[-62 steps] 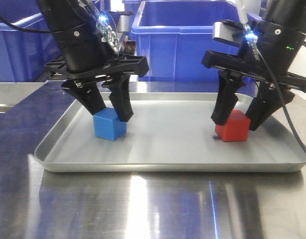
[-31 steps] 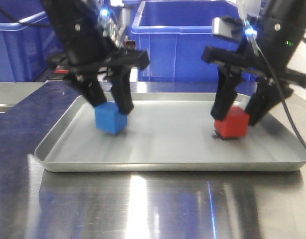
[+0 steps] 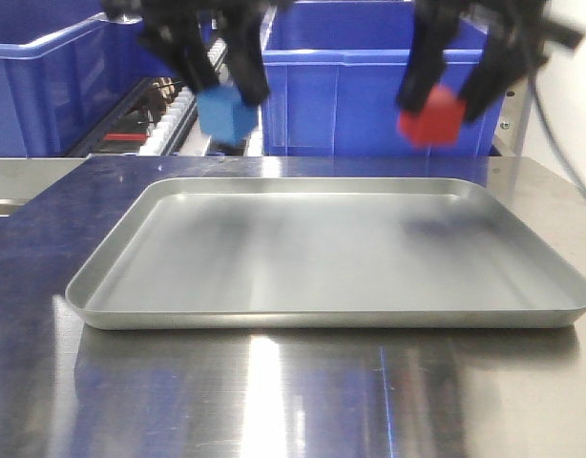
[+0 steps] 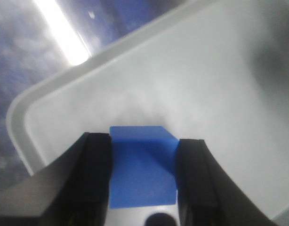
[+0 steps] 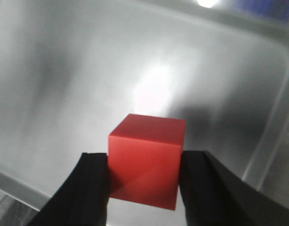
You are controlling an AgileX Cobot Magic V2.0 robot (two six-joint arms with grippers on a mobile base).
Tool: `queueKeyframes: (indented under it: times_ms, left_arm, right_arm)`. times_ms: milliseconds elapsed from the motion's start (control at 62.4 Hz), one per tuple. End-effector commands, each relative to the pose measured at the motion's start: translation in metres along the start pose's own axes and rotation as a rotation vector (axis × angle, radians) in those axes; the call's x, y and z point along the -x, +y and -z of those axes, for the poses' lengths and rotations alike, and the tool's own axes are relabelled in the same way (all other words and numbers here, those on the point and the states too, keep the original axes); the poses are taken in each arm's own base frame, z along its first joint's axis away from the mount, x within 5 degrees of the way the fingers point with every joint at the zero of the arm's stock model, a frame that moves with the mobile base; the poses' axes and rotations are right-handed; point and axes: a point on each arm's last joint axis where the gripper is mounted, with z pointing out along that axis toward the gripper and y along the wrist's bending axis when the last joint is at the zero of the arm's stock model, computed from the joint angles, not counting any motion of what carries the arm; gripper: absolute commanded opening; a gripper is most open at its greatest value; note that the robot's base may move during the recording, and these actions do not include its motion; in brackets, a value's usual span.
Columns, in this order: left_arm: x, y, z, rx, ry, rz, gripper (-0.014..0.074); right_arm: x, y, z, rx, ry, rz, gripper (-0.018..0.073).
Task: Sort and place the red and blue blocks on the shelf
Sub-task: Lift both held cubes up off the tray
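My left gripper [image 3: 221, 81] is shut on the blue block [image 3: 226, 114], held high above the back left of the grey tray [image 3: 331, 315]. In the left wrist view the blue block [image 4: 143, 165] sits clamped between the two black fingers [image 4: 95, 174], with the tray far below. High over the tray's back right, my right gripper [image 3: 455, 81] is shut on the red block [image 3: 431, 115]. The right wrist view shows the red block [image 5: 147, 160] pinched between its fingers [image 5: 198, 183]. A shelf rack with white rollers is in view at the back left.
Large blue plastic bins [image 3: 369, 76] stand behind the tray, another at the far left [image 3: 45, 86]. A steel table [image 3: 274, 401] carries the tray. A cable [image 3: 560, 143] hangs at the right.
Both grippers have risen from the tray floor, each lifting its block well above the tray. The tray now holds nothing.
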Motion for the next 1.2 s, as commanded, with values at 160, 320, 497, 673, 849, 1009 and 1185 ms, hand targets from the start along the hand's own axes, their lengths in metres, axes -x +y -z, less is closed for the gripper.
queueKeyframes:
  times_ms: [160,320,497,673,849,1009,1185]
  left_arm:
    - [0.014,0.003,0.075,0.009,-0.221,0.007,0.0134]
    - [0.012,0.009,0.106,0.023,-0.299,0.019,0.0134]
    - [0.005,0.014,0.149,0.038,-0.401,0.029,0.0121]
    - [-0.006,0.017,0.185,0.060,-0.475,0.029,0.0085]
    - [-0.018,0.017,0.217,0.106,-0.539,0.007,0.0085]
    - [-0.030,0.018,0.243,0.149,-0.595,-0.009,0.0085]
    - [-0.047,0.019,0.274,0.203,-0.666,-0.025,0.0085]
  right_arm:
    - [0.004,0.018,0.082,-0.016,-0.249,0.077,0.0068]
    - [-0.005,0.025,0.118,-0.033,-0.362,0.107,0.0068]
    - [-0.023,0.034,0.163,-0.048,-0.486,0.140,0.0068]
    - [-0.045,0.042,0.202,-0.049,-0.591,0.165,0.0068]
    - [-0.072,0.050,0.239,-0.042,-0.693,0.188,0.0068]
    - [-0.099,0.056,0.269,-0.038,-0.782,0.209,0.0068]
    - [-0.133,0.057,0.292,-0.069,-0.836,0.230,0.0066]
